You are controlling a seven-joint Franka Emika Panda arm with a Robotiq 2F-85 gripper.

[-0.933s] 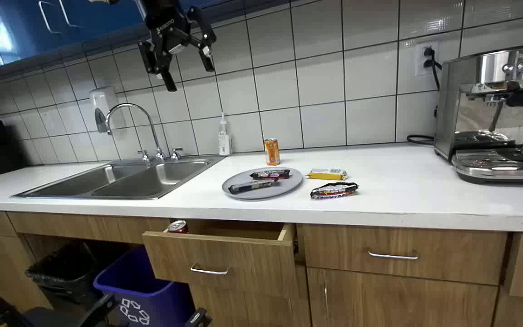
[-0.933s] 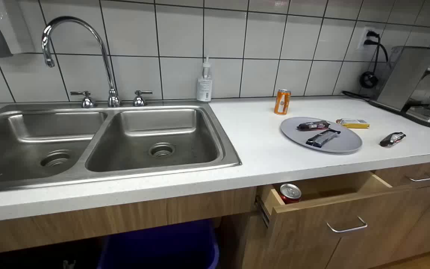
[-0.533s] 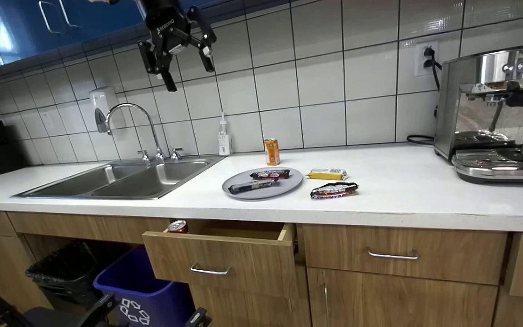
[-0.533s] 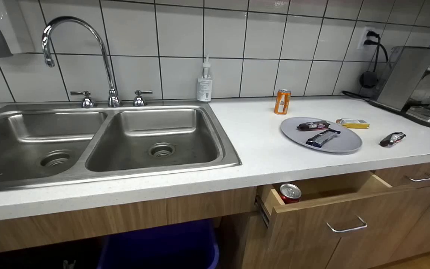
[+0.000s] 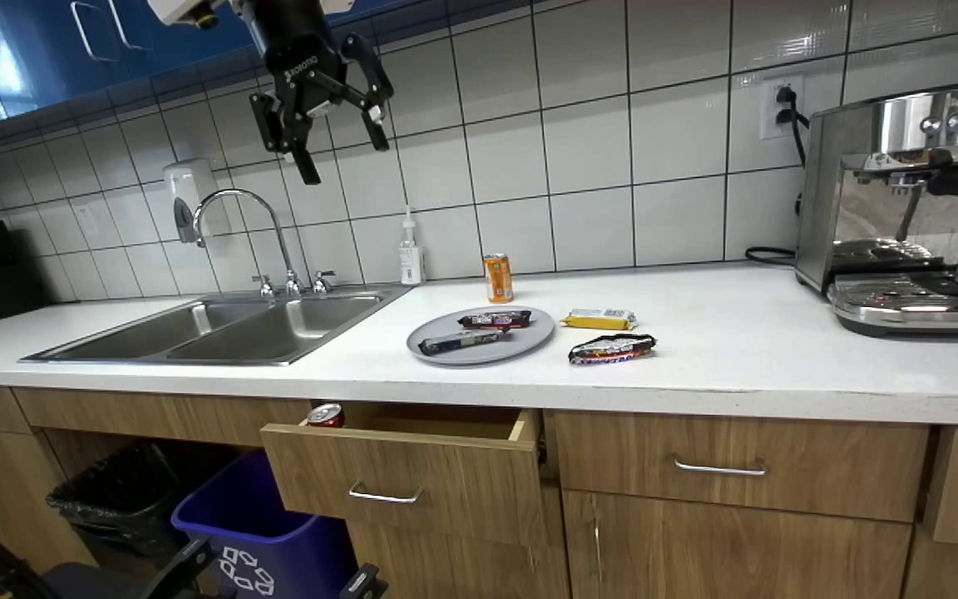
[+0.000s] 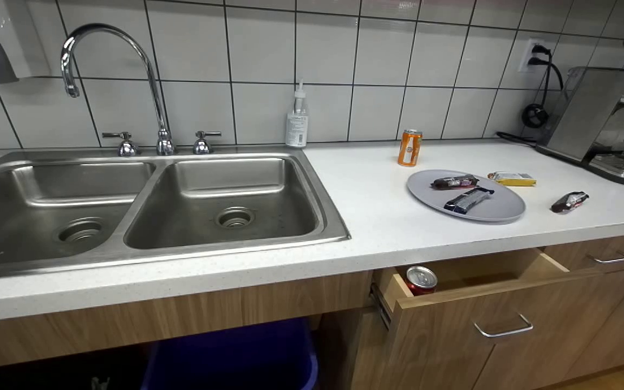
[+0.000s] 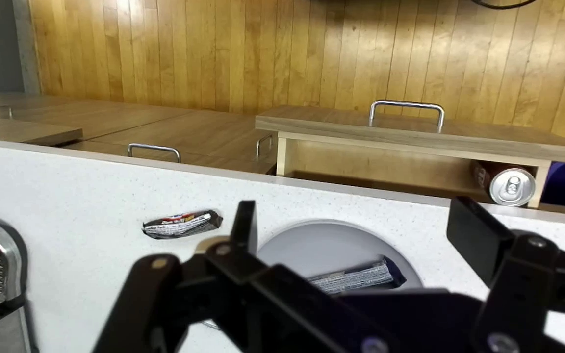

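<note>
My gripper [image 5: 344, 158] hangs high above the counter, pointing down with its jaws wide apart and nothing between them. In the wrist view the gripper [image 7: 354, 211] frames the grey plate [image 7: 321, 240], well below it. On the plate [image 5: 529, 339] lie a dark-red wrapped bar [image 5: 496, 319] and a dark-blue wrapped bar [image 5: 462, 342]. Beside it rest a yellow-and-white bar [image 5: 599, 319] and a black wrapped bar [image 5: 612, 349]. An orange can [image 6: 409, 148] stands behind the plate. Within the pulled-out drawer [image 6: 485, 292] a red can [image 6: 421, 279] stands upright. My fingers partly hide the plate in the wrist view.
A double steel sink [image 6: 333, 216] with an arched faucet [image 5: 263, 204] lies left of the plate. A pump bottle [image 6: 297, 122] stands by the tiled wall. The espresso machine [image 5: 911, 208] is at the right. Under the counter are a blue recycling bin [image 5: 254, 532] and a black-lined bin [image 5: 130, 491].
In an exterior view my gripper has shifted slightly down and left, with more white arm showing above it. More dark gripper parts show at the right edge elsewhere. The objects stayed put.
</note>
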